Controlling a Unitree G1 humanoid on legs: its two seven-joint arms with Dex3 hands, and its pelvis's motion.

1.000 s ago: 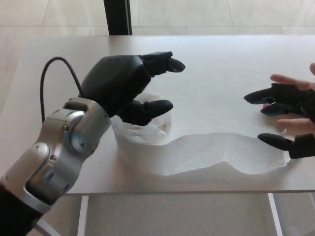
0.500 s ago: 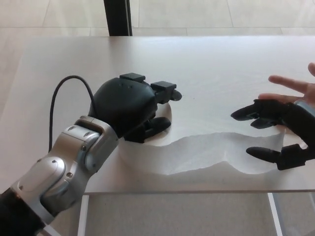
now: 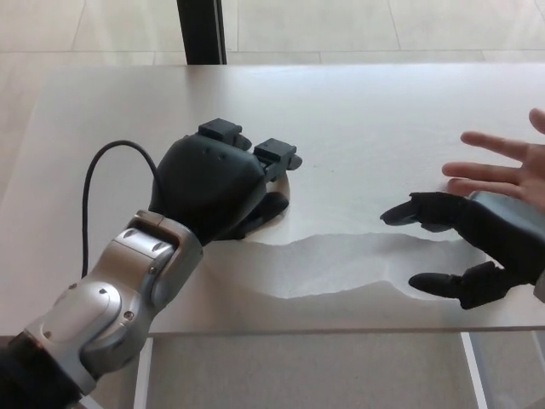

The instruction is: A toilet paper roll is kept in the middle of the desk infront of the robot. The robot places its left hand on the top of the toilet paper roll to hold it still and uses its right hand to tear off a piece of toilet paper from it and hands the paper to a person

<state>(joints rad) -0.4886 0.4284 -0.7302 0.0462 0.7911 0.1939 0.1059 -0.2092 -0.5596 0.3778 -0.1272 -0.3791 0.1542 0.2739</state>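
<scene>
The white toilet paper roll (image 3: 247, 268) stands mid-desk, its top covered by my left hand (image 3: 217, 183), which presses down on it with fingers curled over the far rim. A loose strip of paper (image 3: 341, 266) trails from the roll to the right along the desk. My right hand (image 3: 464, 251) hovers at the strip's right end, open, with its fingers above the paper and the thumb near the front edge. A person's open hand (image 3: 502, 166) waits palm-up just behind my right hand at the right edge.
The white desk (image 3: 366, 111) stretches far behind the roll. Its front edge runs just below the paper strip. A black post (image 3: 200, 30) stands behind the desk's far edge. A black cable (image 3: 94, 187) loops off my left forearm.
My left hand has come down from above the roll and now sits pressed on its top. My right hand has moved left and lower, onto the end of the strip.
</scene>
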